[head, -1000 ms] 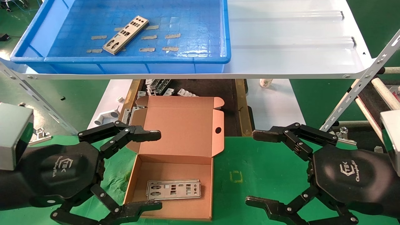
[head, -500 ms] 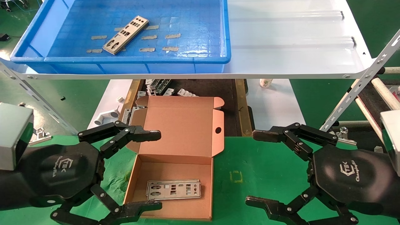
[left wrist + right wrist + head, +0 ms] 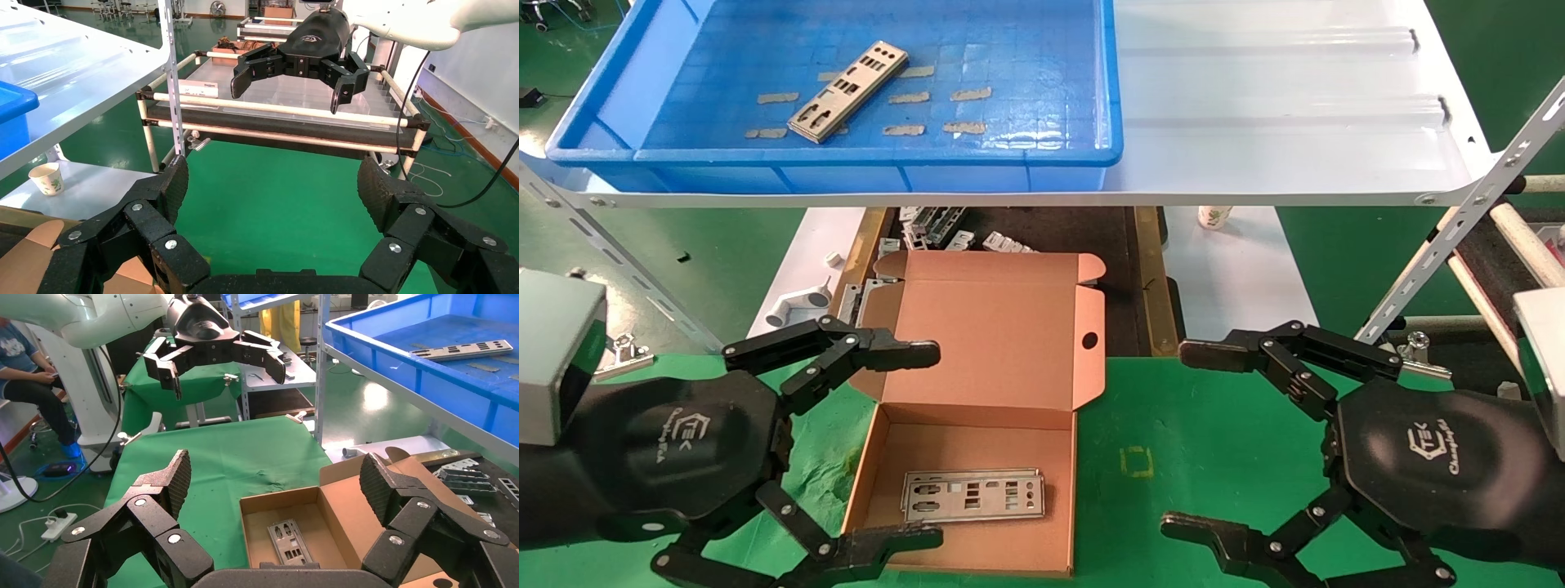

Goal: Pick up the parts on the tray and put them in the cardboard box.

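Remaining part (image 3: 848, 91) in tray (image 3: 870, 170), upper left of frame, long axis diagonal. Left gripper (image 3: 919, 441) nearer, fingers apart, empty. Right gripper (image 3: 1193, 437) likewise apart.

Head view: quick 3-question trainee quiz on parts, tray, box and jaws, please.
1. True or false: the cardboard box stands with its lid open.
2. How many parts lie in the tray? A) none B) one C) three
3. Fill in: the jaws of the left gripper and right gripper are both ____.

Key: 1 true. 2 B; one part remains there, another part lies in the box. 3 open.
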Robot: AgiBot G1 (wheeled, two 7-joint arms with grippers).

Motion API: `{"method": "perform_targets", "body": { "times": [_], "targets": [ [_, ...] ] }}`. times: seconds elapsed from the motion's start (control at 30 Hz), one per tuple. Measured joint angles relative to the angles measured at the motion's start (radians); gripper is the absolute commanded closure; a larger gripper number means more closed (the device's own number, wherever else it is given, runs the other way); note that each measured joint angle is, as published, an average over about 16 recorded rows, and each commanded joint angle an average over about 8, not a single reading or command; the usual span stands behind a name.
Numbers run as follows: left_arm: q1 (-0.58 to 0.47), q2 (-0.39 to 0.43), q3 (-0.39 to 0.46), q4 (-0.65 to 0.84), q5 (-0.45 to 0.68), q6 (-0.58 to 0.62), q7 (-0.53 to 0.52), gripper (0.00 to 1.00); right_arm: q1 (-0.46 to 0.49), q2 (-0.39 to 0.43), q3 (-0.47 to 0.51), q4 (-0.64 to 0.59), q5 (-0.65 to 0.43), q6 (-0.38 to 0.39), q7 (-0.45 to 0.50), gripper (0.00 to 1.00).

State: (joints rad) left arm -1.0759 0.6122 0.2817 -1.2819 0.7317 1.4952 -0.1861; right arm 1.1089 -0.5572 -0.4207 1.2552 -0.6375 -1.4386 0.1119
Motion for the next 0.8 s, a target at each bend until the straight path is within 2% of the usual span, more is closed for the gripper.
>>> {"method": "perform_targets", "body": {
  "times": [0.8],
  "targets": [
    [0.0, 0.0, 0.0, 0.0, 0.0, 0.0, 0.0, 0.0, 0.0, 0.0, 0.0, 0.0, 0.0, 0.0, 0.0, 0.0]
  ]
}}
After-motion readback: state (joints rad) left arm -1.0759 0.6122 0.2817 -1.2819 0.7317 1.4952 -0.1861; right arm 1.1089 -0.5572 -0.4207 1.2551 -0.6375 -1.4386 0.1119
